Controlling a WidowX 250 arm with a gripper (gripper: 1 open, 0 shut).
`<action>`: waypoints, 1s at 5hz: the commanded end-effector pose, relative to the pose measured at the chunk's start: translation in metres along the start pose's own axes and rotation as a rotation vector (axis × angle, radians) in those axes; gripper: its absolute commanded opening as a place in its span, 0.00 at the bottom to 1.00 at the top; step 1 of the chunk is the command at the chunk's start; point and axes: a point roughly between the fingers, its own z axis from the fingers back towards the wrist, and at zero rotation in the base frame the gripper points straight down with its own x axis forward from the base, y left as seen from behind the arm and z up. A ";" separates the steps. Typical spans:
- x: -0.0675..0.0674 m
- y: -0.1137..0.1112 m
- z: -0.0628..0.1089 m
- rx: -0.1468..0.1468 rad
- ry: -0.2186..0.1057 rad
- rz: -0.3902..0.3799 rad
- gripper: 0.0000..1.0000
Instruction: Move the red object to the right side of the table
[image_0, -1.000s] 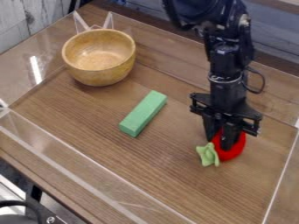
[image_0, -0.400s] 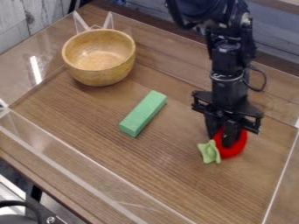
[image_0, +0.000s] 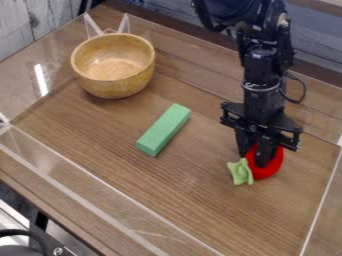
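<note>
The tabletop (image_0: 80, 190), wood-grained and edged with low clear walls, carries everything in view. The arm stands above its right portion with the claw (image_0: 263, 160) pointing straight down and close to the surface.

Well to the left of the claw and farther back sits a wooden bowl (image_0: 114, 65), upright and apparently empty. Between the bowl and the claw, nearer the claw, lies a flat green block (image_0: 163, 130); it is apart from the claw and touches nothing.

The red object (image_0: 267, 168) is directly under the claw, resting on or just above the tabletop. Its green leafy cap (image_0: 238, 175) protrudes to the claw's lower left. The claw is closed on the red object, with the fingers bracketing its red body.

Change over the last second: slight. Arm, claw and red object are a little farther right and back than in the earlier views, and the grip is unchanged.

Assessment: the red object is already on the right side of the tabletop, near the right wall. The slight move with a closed grip suggests either that the carry has ended and release is next, or that the grasp has just been made. Which applies cannot be determined from these views. If release is next, the rounded toy may roll slightly once freed.
</note>
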 end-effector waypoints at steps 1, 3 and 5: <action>-0.001 0.014 -0.007 0.020 0.021 0.041 0.00; -0.001 0.015 -0.005 0.022 0.031 0.049 0.00; 0.000 0.015 -0.004 0.024 0.040 0.057 0.00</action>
